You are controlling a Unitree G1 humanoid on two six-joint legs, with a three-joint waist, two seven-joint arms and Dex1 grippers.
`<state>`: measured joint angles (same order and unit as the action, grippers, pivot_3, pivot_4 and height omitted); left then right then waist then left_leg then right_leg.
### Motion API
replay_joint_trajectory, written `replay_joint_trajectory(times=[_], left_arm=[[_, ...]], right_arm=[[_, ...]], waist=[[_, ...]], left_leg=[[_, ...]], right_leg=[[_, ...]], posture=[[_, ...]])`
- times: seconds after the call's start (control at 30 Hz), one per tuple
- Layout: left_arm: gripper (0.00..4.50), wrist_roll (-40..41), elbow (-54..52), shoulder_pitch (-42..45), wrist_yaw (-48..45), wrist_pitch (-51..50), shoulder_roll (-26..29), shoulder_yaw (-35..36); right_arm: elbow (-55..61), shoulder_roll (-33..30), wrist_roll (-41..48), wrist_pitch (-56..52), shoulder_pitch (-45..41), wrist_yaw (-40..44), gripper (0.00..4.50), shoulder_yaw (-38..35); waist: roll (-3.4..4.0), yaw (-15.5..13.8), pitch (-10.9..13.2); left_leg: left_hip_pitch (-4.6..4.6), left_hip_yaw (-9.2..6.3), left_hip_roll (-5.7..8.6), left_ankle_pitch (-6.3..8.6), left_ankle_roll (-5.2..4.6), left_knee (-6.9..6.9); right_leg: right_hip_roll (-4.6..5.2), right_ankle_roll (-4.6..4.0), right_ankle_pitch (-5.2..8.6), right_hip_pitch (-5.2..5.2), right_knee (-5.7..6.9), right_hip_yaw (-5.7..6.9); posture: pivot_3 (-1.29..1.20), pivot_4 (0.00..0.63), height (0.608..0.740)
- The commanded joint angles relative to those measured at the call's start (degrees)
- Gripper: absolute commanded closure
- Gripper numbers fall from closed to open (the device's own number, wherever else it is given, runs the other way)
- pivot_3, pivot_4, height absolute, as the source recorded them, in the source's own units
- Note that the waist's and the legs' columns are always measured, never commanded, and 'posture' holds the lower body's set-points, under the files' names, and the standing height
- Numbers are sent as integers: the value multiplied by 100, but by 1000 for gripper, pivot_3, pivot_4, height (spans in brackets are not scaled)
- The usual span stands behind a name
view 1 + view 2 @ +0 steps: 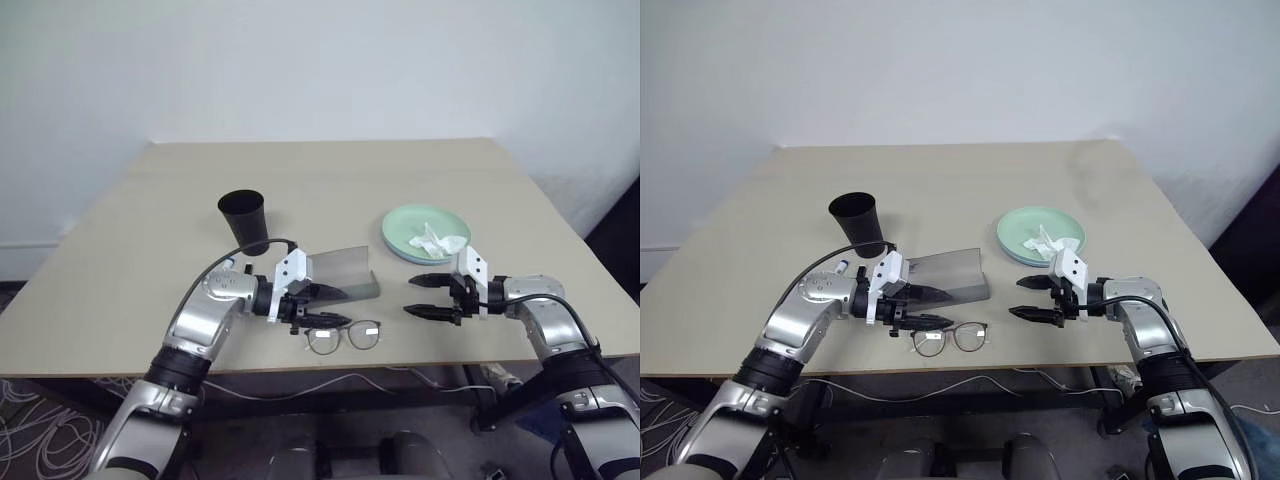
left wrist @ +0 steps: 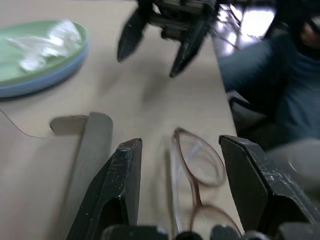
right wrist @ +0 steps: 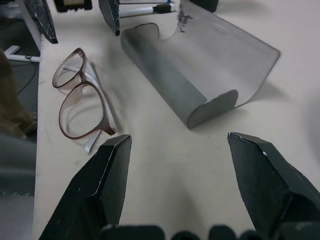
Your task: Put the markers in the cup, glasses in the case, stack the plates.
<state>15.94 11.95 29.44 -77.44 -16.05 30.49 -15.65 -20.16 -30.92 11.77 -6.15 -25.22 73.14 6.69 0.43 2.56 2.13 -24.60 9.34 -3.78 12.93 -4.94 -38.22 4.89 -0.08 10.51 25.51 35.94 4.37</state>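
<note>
The glasses [image 1: 343,337] lie near the table's front edge, thin dark frame, lenses up. Just behind them the grey case [image 1: 340,272] lies open. My left gripper [image 1: 335,306] points right at the glasses' left end, open, holding nothing; in the left wrist view the glasses [image 2: 195,170] lie between its fingers. My right gripper [image 1: 418,297] faces it from the right, open and empty. The black cup [image 1: 242,218] stands upright behind my left arm. The markers [image 3: 150,8] lie left of the case, mostly hidden by the left arm. The mint plate sits on the blue plate [image 1: 400,225].
A crumpled white tissue [image 1: 437,240] lies in the top plate. The front table edge [image 1: 400,368] runs close below the glasses and both grippers. The tan tabletop [image 1: 330,180] stretches behind the cup and plates.
</note>
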Motion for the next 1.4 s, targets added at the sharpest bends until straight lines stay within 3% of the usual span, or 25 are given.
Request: replay_joint_trajectory(times=[0.03,0.43,0.77,1.2,1.4], left_arm=[[1947,-118,220,437,-497,180,120,-131],[1947,-872,1198,1123,-1505,1028,116,-1025],[1947,-1197,2200,1563,-1475,1345,-412,-1010],[1947,-1517,2561,1657,-1355,1461,-842,-1019],[3825,-1585,2557,1600,-1284,1459,-912,-969]], right_arm=[[183,-8,67,83,-48,4,1181,-17],[397,241,71,187,251,-406,1181,30],[628,303,91,184,542,-703,1181,25],[612,332,46,233,642,-875,1181,77],[598,330,2,243,646,-955,1139,97]], waist=[[0,-1,0],[-1,-10,1],[-4,-5,2],[-7,-6,3],[-7,-5,3]], left_leg=[[-2,0,0,0,0,0],[-4,-5,3,0,-1,0],[-6,-17,6,1,-3,-9],[-7,-21,9,2,-7,-15],[-6,-24,9,2,-7,-19]], right_leg=[[0,0,0,0,-3,1],[-2,1,1,-2,-8,0],[-5,2,2,-5,-6,4],[-3,2,2,-8,-6,5],[-4,2,2,-8,-2,5]], posture=[[0,0,740],[0,0,740],[0,0,740],[0,0,740],[0,0,740]])
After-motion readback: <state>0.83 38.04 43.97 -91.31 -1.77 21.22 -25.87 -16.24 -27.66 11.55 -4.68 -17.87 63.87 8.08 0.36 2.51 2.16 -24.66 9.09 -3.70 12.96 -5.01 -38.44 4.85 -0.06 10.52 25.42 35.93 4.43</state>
